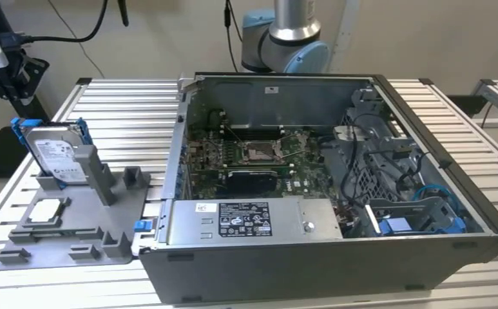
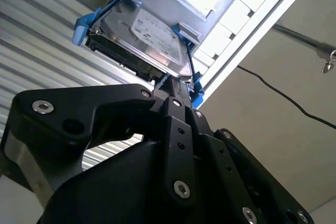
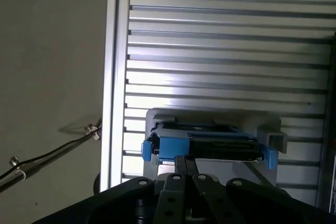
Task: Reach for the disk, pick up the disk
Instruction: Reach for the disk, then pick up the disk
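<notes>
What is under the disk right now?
The disk stands tilted on its edge in a grey holder plate, which lies on the slatted table. The holder's blocks cover the disk's lower edge, so how it seats cannot be seen.

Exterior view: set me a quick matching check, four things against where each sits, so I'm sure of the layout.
Things:
1. disk
2. square chip
3. blue bay
4. arm base

Places:
A. behind the computer case
B. lying flat on the grey fixture
C. inside the case, toward the exterior view's right
D. propped up on edge in the fixture, label showing

Pairs: 1-D, 2-B, 3-C, 4-A
</notes>
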Controlling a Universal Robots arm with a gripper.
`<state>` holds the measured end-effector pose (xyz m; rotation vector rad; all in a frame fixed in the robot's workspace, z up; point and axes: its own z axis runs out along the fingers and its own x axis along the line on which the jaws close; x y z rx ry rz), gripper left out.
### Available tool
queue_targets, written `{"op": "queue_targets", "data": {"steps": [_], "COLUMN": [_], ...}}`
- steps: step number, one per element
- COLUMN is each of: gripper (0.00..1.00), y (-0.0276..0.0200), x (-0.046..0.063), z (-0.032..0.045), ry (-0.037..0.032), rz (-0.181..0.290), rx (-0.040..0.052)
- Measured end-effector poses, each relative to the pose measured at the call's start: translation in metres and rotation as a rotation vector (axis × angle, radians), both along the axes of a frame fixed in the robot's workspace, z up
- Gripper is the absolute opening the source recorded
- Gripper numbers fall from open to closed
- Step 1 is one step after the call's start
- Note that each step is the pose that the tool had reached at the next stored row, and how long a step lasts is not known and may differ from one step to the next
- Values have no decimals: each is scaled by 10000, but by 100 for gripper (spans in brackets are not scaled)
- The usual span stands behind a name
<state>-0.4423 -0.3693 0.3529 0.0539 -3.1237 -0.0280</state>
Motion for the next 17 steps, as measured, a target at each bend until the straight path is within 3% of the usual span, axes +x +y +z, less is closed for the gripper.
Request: {"op": "queue_targets", "data": {"steps": [4, 17], "gripper": [0, 0], "y": [0, 1], "x": [0, 0], "z": [0, 0], "ry": [1, 0], "rz": [153, 2512], "rx": [0, -5]}}
